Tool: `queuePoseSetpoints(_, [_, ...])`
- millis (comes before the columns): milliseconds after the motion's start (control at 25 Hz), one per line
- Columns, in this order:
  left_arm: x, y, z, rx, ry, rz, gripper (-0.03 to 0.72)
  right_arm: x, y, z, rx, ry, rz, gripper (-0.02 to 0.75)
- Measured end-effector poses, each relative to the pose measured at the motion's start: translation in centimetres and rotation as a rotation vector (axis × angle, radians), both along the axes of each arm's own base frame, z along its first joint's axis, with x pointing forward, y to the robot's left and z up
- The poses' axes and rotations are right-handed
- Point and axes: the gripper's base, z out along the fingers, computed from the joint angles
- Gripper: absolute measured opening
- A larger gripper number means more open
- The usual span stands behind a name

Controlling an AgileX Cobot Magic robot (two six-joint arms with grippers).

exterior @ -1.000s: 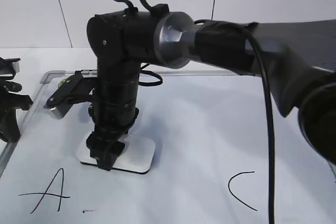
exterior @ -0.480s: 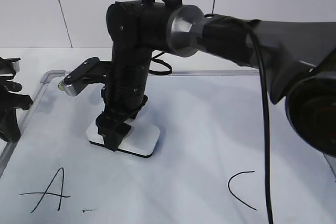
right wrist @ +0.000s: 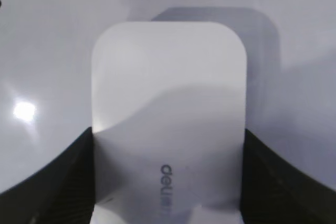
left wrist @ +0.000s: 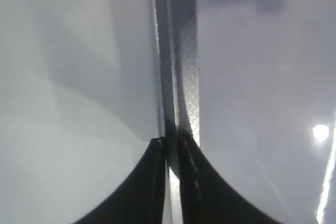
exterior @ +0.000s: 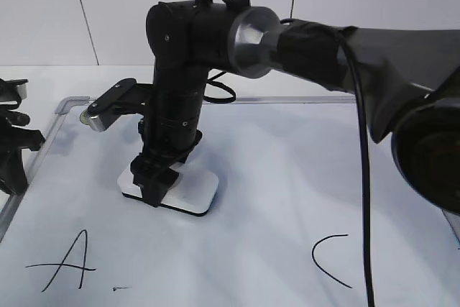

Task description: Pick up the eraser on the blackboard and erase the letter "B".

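The white eraser (exterior: 190, 192) lies on or just above the blackboard (exterior: 287, 177), left of middle. My right gripper (exterior: 154, 188) reaches across from the right and is shut on the eraser's two long sides. In the right wrist view the eraser (right wrist: 168, 103) sits between the jaws (right wrist: 168, 145) with its grey print near me. No letter "B" shows. Between the black "A" (exterior: 65, 267) and "C" (exterior: 327, 260) there is only a short black mark (exterior: 122, 289). My left gripper (exterior: 11, 156) is at the board's left edge, jaws shut (left wrist: 170, 142) over the grey frame (left wrist: 186, 77).
The right arm's thick black body and cable (exterior: 363, 149) cross above the right half of the board. A white wall (exterior: 43, 12) stands behind the board's far frame edge (exterior: 287, 98).
The right gripper moved with the eraser away from the front edge, toward the back and slightly right. It has barely moved in the last half second. The left arm is still.
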Motion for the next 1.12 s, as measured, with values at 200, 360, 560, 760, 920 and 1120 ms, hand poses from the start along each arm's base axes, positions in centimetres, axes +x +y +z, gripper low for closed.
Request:
queuePoseSetpoints(200, [0.0,0.0,0.0,0.0,0.0,0.0,0.045,-0.6,0.0,0.0,-0.005,-0.017,0.002,0.505])
queuePoseSetpoints(360, [0.0,0.0,0.0,0.0,-0.001,0.0,0.045,-0.9,-0.1,0.0,0.007,-0.014,-0.003,0.505])
queuePoseSetpoints(560, [0.0,0.0,0.0,0.0,-0.002,0.0,0.045,-2.2,0.5,0.2,-0.003,-0.011,0.028,0.505])
queuePoseSetpoints(760, [0.0,0.0,0.0,0.0,-0.002,0.0,0.045,-4.1,1.9,0.2,-0.015,0.003,0.08,0.505])
queuePoseSetpoints(920, [0.0,0.0,0.0,0.0,-0.002,0.0,0.045,-5.3,2.8,0.3,-0.019,0.007,0.114,0.505])
queuePoseSetpoints(1120, [0.0,0.0,0.0,0.001,-0.002,-0.001,0.045,-6.4,3.2,0.4,-0.013,0.032,0.126,0.505])
